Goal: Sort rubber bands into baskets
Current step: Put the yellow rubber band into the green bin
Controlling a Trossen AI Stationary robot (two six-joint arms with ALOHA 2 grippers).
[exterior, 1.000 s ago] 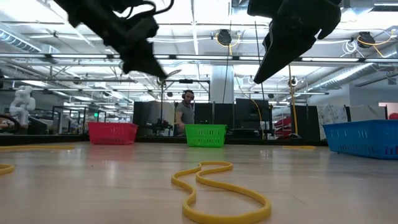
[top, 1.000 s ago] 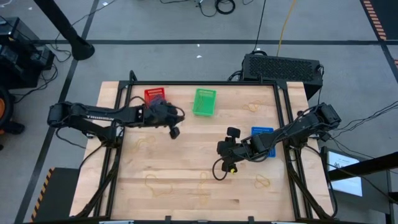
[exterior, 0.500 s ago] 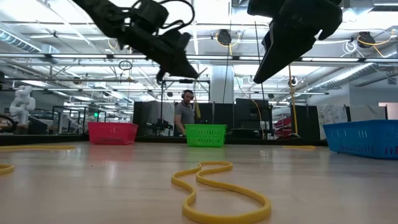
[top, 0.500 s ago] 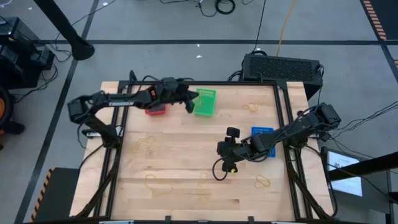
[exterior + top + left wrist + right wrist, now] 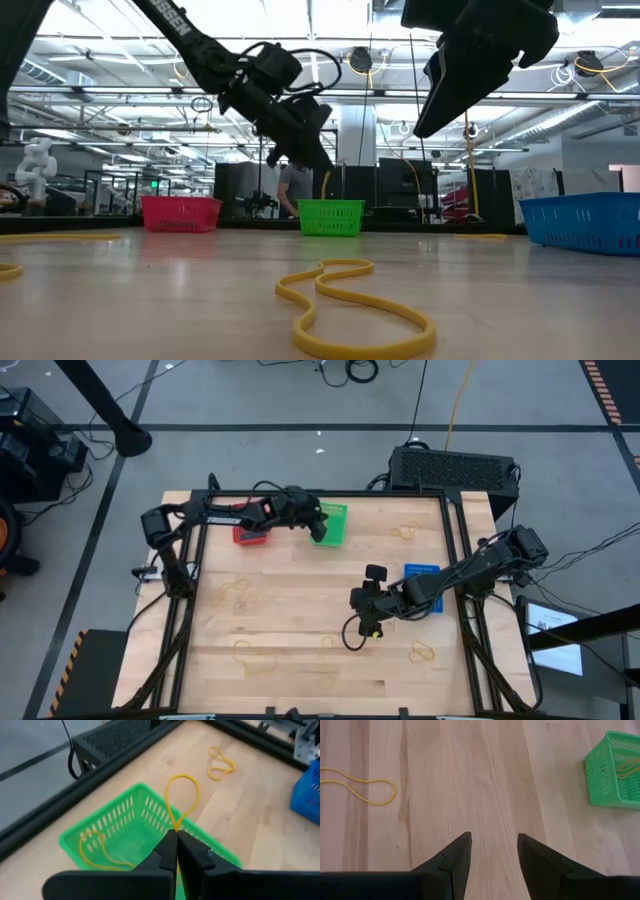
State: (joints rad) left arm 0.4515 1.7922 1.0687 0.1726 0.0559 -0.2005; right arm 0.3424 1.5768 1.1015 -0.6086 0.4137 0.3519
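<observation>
My left gripper (image 5: 320, 530) is over the green basket (image 5: 331, 523), shut on a yellow rubber band (image 5: 182, 795). It also shows in the low view (image 5: 318, 160). Another yellow band (image 5: 95, 852) lies inside the green basket (image 5: 125, 825). My left arm partly covers the red basket (image 5: 248, 532). The blue basket (image 5: 424, 582) sits at the right, partly under my right arm. My right gripper (image 5: 368, 622) is open and empty above bare wood near the table's middle, and its wrist view shows the gap (image 5: 492, 837). My left gripper pinches the yellow band between its two shut fingers at one end of its loop (image 5: 175, 826). The rest of the loop reaches out past the fingertips. The fingers slant down toward the table's right. The band (image 5: 325, 185) hangs clear above the green basket.
Loose yellow bands lie on the wood at the left (image 5: 235, 592), along the near edge (image 5: 255, 657) (image 5: 422, 652) and at the far right (image 5: 405, 530). A big black box (image 5: 455, 465) stands beyond the far edge. A person (image 5: 295, 185) stands in the room behind.
My left gripper has swung from the table's left-middle toward the far edge and a little rightward. It now hangs over the green basket, carrying the yellow band clear of the table.
</observation>
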